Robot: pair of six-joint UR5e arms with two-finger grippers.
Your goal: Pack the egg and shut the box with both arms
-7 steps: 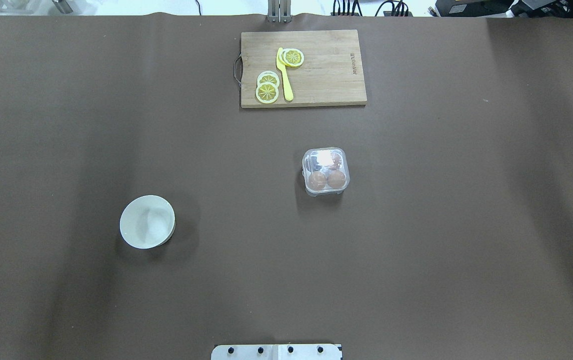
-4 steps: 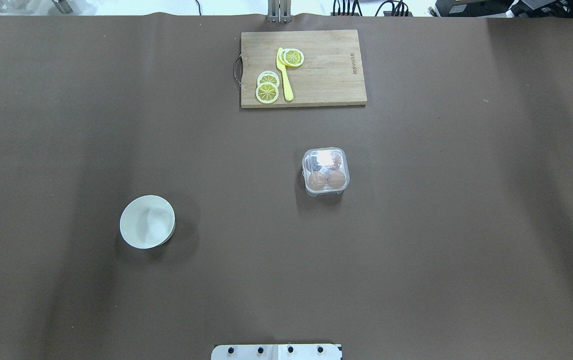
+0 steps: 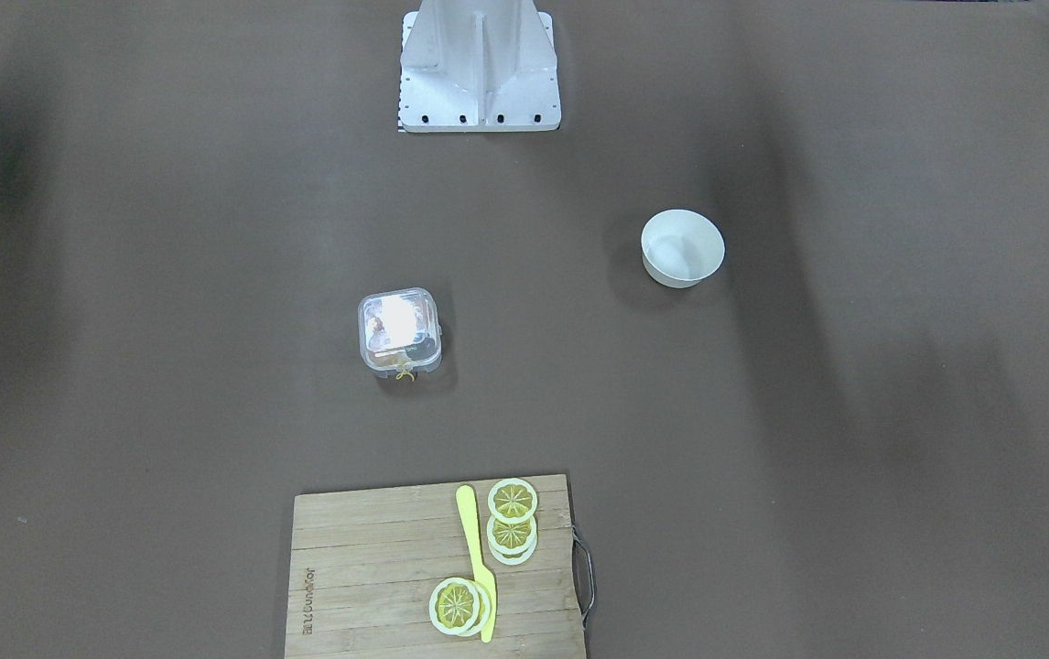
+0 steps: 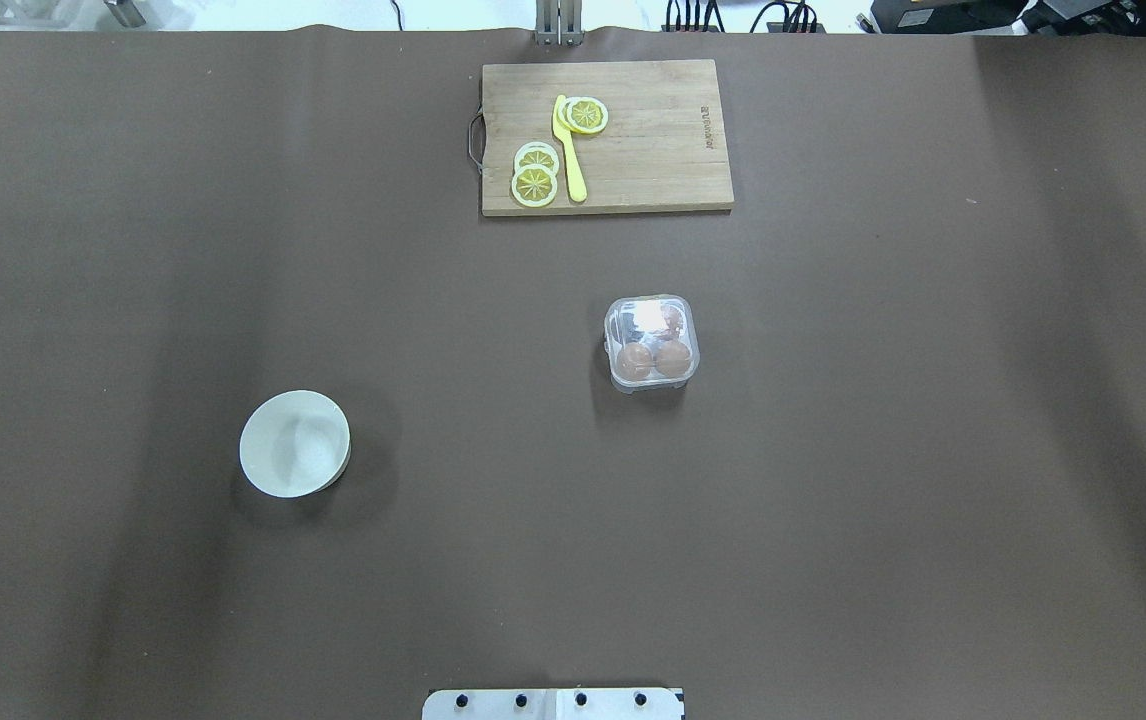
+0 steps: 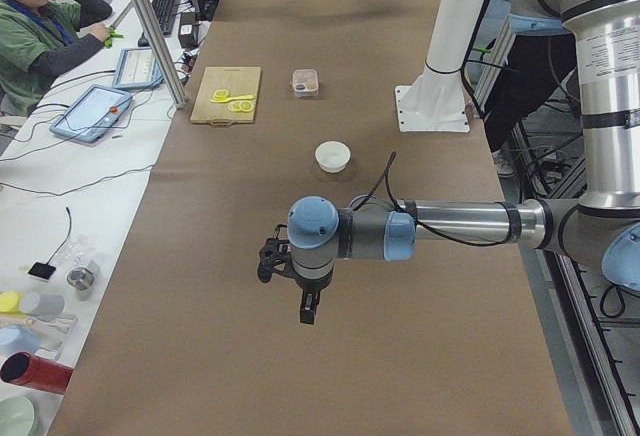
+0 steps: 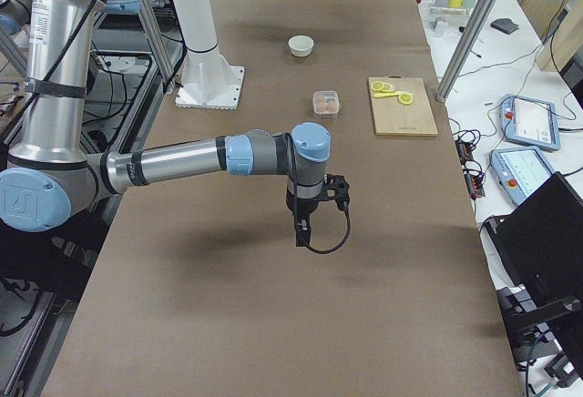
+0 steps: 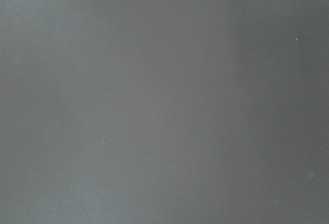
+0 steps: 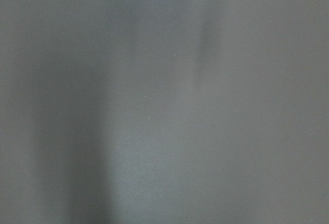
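Quick status from us. The box (image 4: 651, 343) sits around the middle of the counter (image 4: 883, 450), a bit toward the robot's right. Its clear lid looks down flat, and the little yellow loop (image 3: 404, 373) pokes out on the side facing away from the robot. We count two brown eggs (image 4: 634, 361) in the row nearest the robot and what looks like a third behind them. Glare on the lid hides the fourth cup, so we can't say which egg is "the" one.

The white bowl (image 4: 294, 443) is well apart on the robot's left and looks empty. Our read is that the bowl was put there so the left arm could feed from it while the right arm worked the box. From how things lie, the job looks basically done.

Both arms only show in the side views. The left gripper (image 5: 307, 308) and right gripper (image 6: 301, 229) hang over bare counter at opposite ends, far from the box. We guess they're parked there to keep clear of it. We can't tell if either gripper is open or closed, and both wrist cams show only plain brown surface.

The cutting board (image 4: 653, 140) with lemon slices (image 4: 534, 183) and a yellow knife (image 4: 569, 150) on the far side seems like clutter, unrelated to the task.
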